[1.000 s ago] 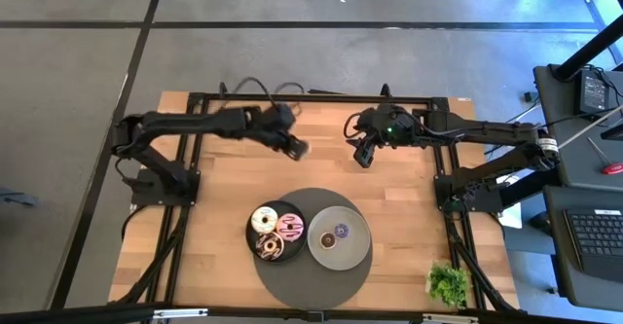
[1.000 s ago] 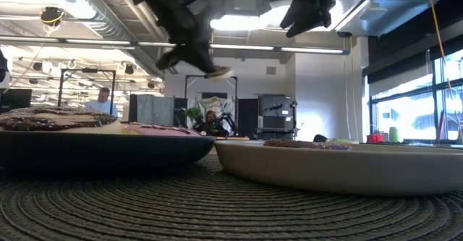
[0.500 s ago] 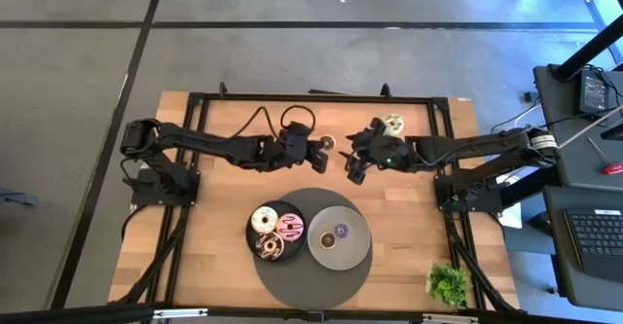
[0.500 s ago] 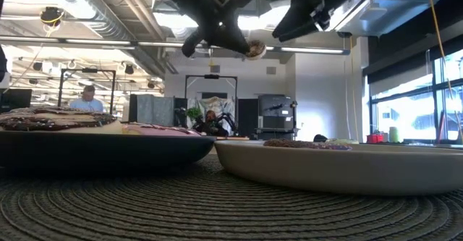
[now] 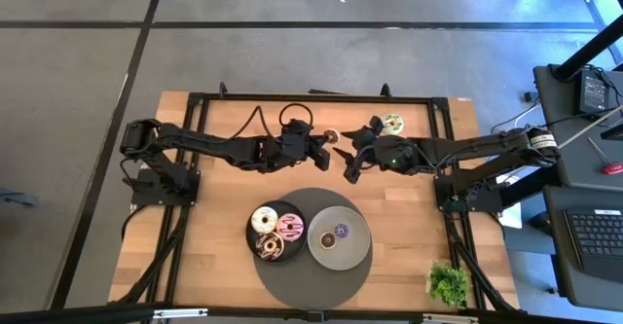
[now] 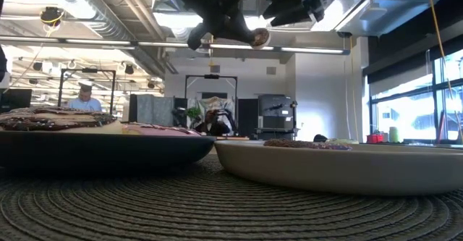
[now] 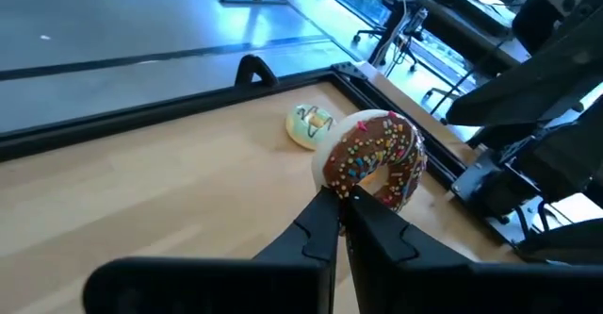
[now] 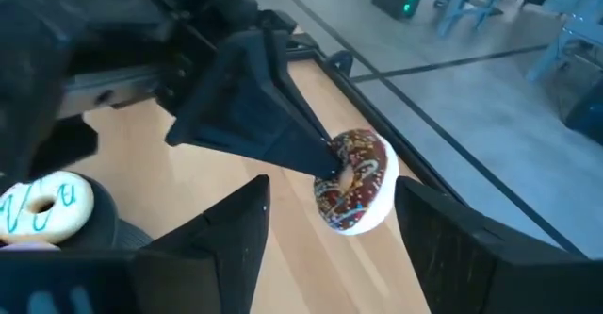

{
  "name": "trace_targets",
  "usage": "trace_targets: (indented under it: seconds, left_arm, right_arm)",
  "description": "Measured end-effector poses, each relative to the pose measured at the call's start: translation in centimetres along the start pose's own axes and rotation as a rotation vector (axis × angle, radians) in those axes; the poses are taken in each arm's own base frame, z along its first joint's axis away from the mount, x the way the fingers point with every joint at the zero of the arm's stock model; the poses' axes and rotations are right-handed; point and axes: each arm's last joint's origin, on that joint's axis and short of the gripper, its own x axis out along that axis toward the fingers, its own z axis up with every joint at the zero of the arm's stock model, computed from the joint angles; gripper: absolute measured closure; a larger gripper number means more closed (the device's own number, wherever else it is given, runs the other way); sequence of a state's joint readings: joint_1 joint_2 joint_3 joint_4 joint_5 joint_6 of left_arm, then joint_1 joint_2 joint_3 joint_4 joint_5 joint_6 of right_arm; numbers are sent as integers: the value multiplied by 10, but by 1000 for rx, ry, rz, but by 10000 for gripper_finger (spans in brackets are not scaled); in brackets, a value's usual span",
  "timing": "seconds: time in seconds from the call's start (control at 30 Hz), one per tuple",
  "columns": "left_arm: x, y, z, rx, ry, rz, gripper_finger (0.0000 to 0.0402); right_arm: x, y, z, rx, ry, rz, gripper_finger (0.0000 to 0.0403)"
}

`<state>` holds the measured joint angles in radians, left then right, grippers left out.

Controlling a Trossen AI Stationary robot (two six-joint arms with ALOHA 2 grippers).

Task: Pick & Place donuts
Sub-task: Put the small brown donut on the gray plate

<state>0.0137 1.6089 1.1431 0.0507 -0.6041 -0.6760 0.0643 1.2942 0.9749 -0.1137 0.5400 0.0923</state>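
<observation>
My left gripper (image 7: pixel 341 193) is shut on a chocolate-iced donut with coloured sprinkles (image 7: pixel 375 158), held in the air over the table's far middle (image 5: pixel 331 135). My right gripper (image 8: pixel 332 187) is open, with a finger on either side of that donut and apart from it; in the high view it is just right of the donut (image 5: pixel 348 162). A white donut with green icing (image 5: pixel 391 123) lies flat on the wood near the far edge. Three donuts, white (image 5: pixel 264 219), pink (image 5: pixel 290 227) and chocolate (image 5: pixel 270 246), lie on the dark plate (image 5: pixel 255 234). Two mini donuts (image 5: pixel 336 234) lie on the grey plate (image 5: pixel 355 251). My left gripper pinches the sprinkled donut's rim (image 7: pixel 350 188) between its two fingertips, at the edge nearest the wrist. The fingers reach level from the table's left. The donut stands on edge beyond the fingertips, lifted clear of the table (image 6: pixel 259 38).
Both plates sit on a round dark woven mat (image 5: pixel 292 285) at the table's near middle. A small green plant (image 5: pixel 448 283) stands at the near right corner. A black frame rail (image 5: pixel 311 97) runs along the far edge. People sit in the room behind (image 6: pixel 85 96).
My left arm has stretched out and carried the sprinkled donut toward the table's right and a little toward the far edge, up to my right gripper. My right gripper has swung left and nearer, uncovering the white-and-green donut on the wood.
</observation>
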Motion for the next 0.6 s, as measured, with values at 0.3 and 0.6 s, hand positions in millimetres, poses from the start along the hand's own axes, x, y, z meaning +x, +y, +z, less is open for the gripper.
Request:
trace_targets:
  seconds: [0.3, 0.6]
  left_arm:
    - [-5, -9, 0, -10, -28, -54, 389]
    - [-6, -10, -1, -7, -26, -55, 389]
  right_arm:
    - [0, -1, 0, 13, -3, -2, 178]
    - [0, -1, 0, 11, -2, 6, 247]
